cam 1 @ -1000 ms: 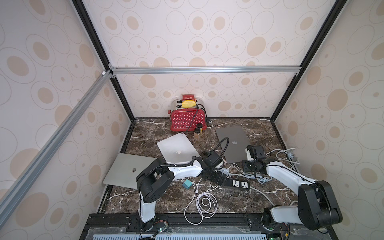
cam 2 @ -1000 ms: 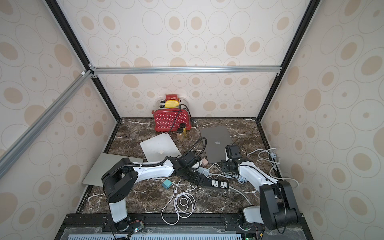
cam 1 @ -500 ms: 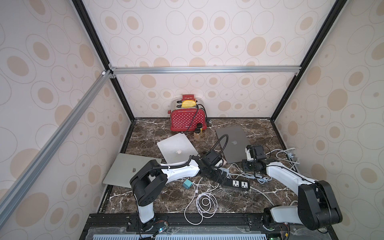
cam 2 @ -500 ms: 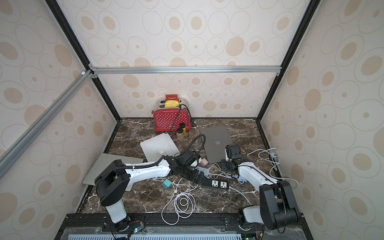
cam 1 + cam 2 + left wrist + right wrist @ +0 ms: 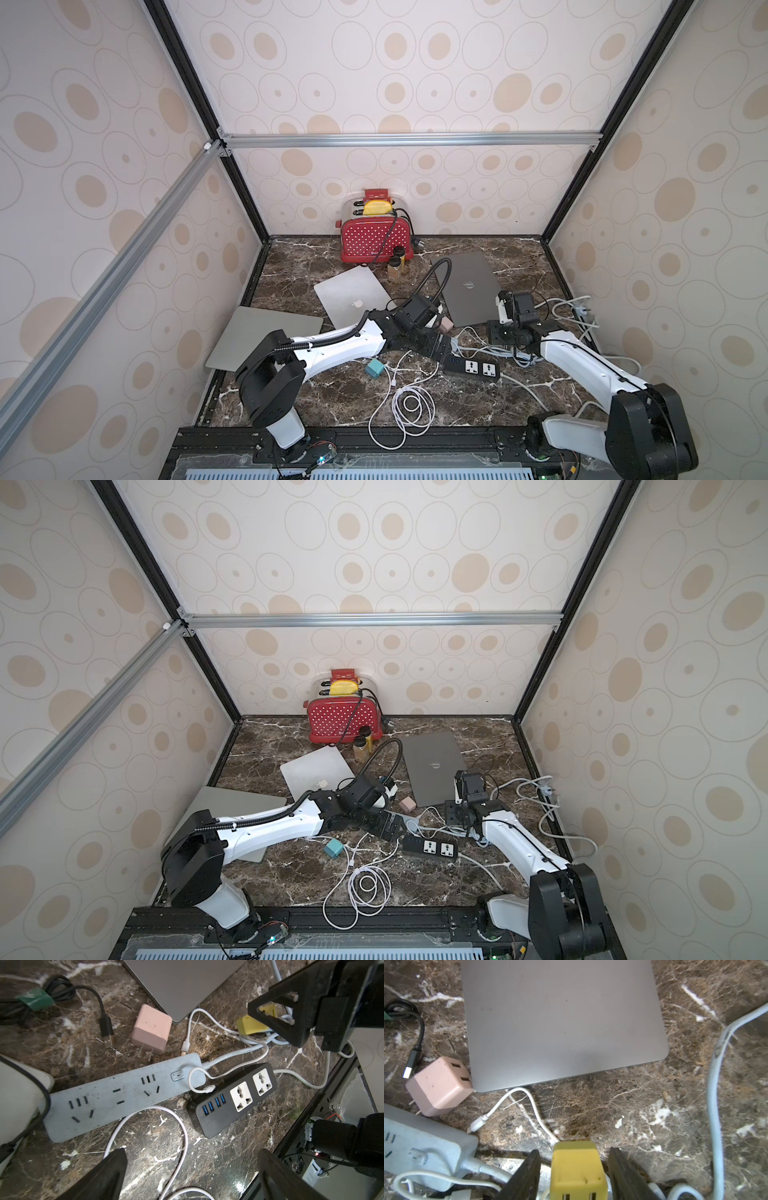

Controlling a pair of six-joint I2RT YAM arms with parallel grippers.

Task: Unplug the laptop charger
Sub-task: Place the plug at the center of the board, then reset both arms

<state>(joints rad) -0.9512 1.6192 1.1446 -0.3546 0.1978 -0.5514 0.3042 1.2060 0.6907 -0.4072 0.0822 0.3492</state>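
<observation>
Right gripper (image 5: 574,1150) is straddling the yellow charger (image 5: 576,1169), jaws spread just clear of its sides; left gripper (image 5: 191,1150) is hovering wide open, farther left.

White arms (image 5: 332,353), black joint housings (image 5: 270,378), ribbed black cable hose (image 5: 428,274), black wedge-shaped gripper fingers (image 5: 104,1176)

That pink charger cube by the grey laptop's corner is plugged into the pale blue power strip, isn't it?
Not plugged in. The pink charger cube lies loose by the grey laptop's corner, its bare prongs pointing towards the pale blue power strip but outside any socket. The left wrist view shows it.
</observation>
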